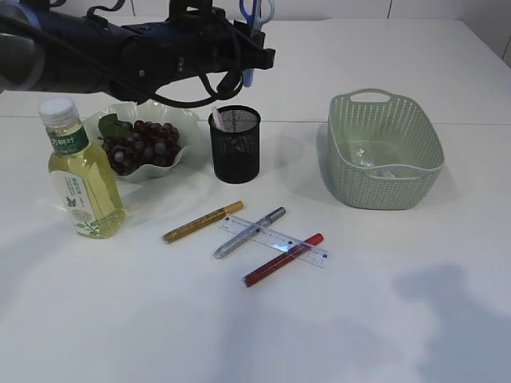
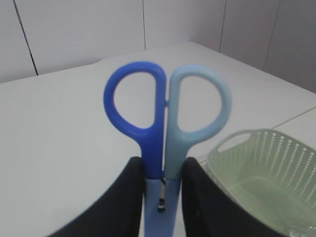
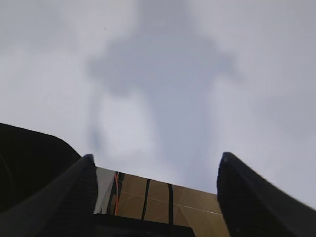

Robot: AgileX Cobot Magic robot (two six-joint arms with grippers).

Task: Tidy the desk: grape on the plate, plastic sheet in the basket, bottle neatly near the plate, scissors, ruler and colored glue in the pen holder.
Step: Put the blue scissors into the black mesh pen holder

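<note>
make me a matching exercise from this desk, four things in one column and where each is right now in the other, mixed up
Things:
1. scissors
2. grapes
3. ruler
4. bottle

Places:
A. on the white plate
B. lying across the silver and red pens
C. held in the left gripper, above the pen holder
D. standing at the left of the plate

Pairs: 1-C, 2-A, 3-B, 4-D
</note>
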